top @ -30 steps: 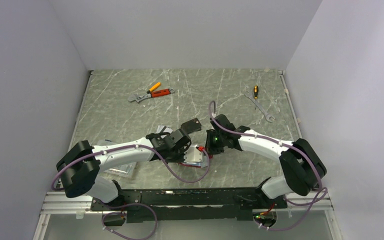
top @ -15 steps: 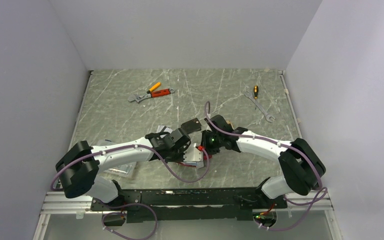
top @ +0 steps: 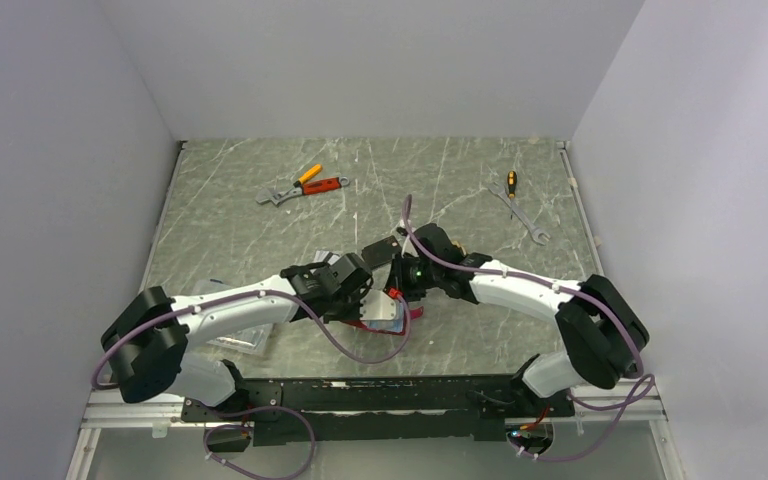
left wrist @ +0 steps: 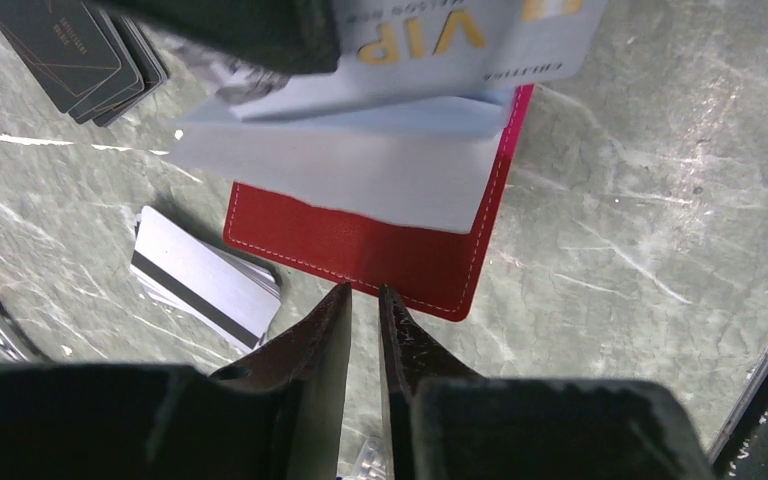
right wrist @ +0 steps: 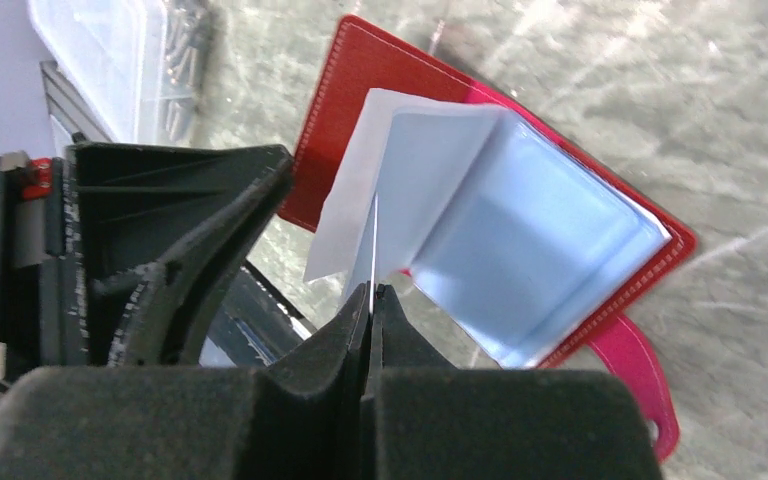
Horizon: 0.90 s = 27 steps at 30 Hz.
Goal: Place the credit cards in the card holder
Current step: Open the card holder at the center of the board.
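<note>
The red card holder (left wrist: 360, 245) lies open on the table, its bluish lining (right wrist: 540, 260) turned up; it also shows in the top view (top: 385, 312). My right gripper (right wrist: 372, 292) is shut on a silver credit card (left wrist: 460, 40) marked VIP, held edge-on (right wrist: 374, 240) over the lining pages. My left gripper (left wrist: 363, 292) is slightly open and empty, its tips at the holder's near edge. A stack of silver cards with a dark stripe (left wrist: 205, 285) lies just left of the holder. An orange-gold card shows partly behind my right gripper.
A stack of black flat cards (left wrist: 70, 50) lies beyond the holder (top: 385, 248). A clear plastic box (right wrist: 120, 50) sits near the left arm (top: 240, 340). Orange-handled tools (top: 305, 185) lie far left, a wrench and screwdriver (top: 520, 205) far right.
My right gripper has moved left toward the holder with the card in it. My left arm has drawn back a little to the left.
</note>
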### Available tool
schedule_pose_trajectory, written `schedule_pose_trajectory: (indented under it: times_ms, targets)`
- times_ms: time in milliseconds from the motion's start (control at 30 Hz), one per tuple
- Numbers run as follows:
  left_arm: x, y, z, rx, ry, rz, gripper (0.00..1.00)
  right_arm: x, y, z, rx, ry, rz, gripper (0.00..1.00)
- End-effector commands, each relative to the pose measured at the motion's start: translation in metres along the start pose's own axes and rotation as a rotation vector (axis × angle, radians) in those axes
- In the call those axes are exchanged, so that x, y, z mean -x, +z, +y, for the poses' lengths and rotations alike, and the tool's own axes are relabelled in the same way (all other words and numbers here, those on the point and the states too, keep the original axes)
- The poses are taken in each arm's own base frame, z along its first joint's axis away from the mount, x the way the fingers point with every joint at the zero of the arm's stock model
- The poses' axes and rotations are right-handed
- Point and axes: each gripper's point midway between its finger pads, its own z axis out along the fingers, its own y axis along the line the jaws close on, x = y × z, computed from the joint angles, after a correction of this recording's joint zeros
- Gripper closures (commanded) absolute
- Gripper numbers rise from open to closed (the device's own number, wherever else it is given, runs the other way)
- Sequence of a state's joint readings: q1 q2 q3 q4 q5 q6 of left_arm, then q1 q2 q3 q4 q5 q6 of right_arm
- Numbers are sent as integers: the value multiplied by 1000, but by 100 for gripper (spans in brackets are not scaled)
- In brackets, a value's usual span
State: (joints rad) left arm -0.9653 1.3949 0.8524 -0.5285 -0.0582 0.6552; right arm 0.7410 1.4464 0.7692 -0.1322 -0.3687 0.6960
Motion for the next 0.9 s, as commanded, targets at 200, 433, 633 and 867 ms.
schedule_pose_trajectory:
  times_ms: [200,433,633,867]
  targets:
    - [-9,-12,8,24,-19,-55,79,23,21,36,114,-67,-25,100]
    - [-12,-18,8,14,-18,-76,79,16,38,23,85,-51,19,100]
    - [12,-27,20,3,-19,-133,79,17,50,21,93,-49,25,100]
    - [40,-22,21,-63,-30,-210,79,8,59,7,57,-29,53,100]
